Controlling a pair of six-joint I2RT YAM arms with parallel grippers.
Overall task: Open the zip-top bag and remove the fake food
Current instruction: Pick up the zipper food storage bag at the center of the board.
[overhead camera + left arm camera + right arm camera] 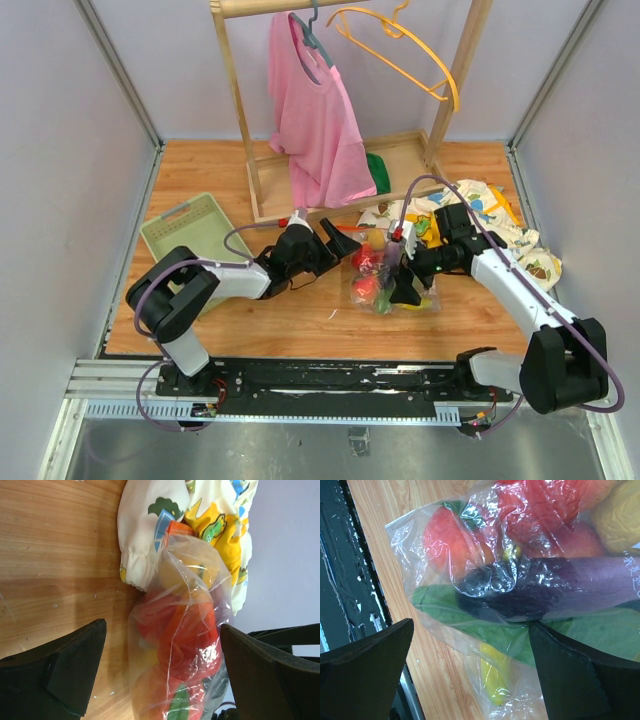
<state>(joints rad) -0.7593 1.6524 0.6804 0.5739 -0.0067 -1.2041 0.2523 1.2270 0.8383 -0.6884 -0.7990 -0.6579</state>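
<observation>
The zip-top bag [383, 282] lies on the wooden table [300, 322], touching the printed cloth [480, 212]; the fake food [540, 510] is inside it; the left gripper [162, 627] and right gripper [470, 625] flank it, fingers spread wide, holding nothing.

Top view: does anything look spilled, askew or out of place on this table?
Nothing is spilled: the food looks all inside the bag. The cloth lies crumpled in a heap beside the bag, and the empty yellow hanger hangs tilted on the rack.
</observation>
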